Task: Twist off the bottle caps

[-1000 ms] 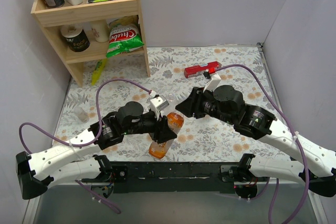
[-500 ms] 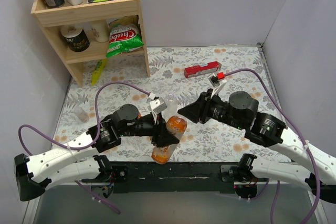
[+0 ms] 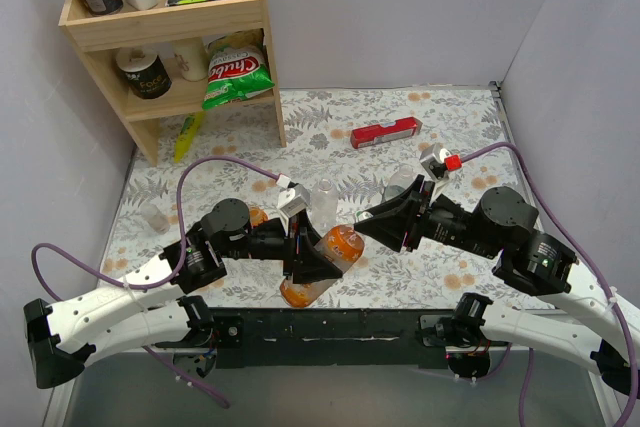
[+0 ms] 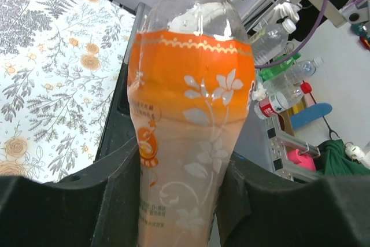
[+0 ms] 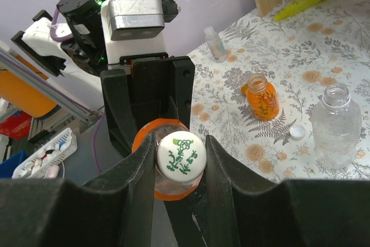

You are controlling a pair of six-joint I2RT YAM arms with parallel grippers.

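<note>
A slim orange bottle (image 3: 312, 279) lies tilted above the table's near edge, and my left gripper (image 3: 305, 259) is shut round its body. The left wrist view shows that bottle (image 4: 191, 120) squeezed between both black fingers (image 4: 115, 203). Its pale cap (image 5: 181, 154), printed with a green sprig, sits between my right gripper's (image 5: 181, 160) fingers, which touch it on both sides. From above, the right gripper (image 3: 364, 231) meets the bottle's top and the cap shows at its fingertips. A short orange bottle (image 5: 261, 96) and a clear bottle (image 5: 335, 122) stand uncapped, with a white cap (image 5: 297, 132) lying between them.
A tiny clear bottle (image 3: 153, 217) stands at the left of the flowered cloth. A red box (image 3: 385, 133) lies at the back. The wooden shelf (image 3: 170, 22) with cans and a snack bag fills the back left corner, a yellow-green tube (image 3: 187, 135) beside it.
My right gripper has closed on the cap. Both arms have shifted a little rightward and nearer, carrying the bottle along.
</note>
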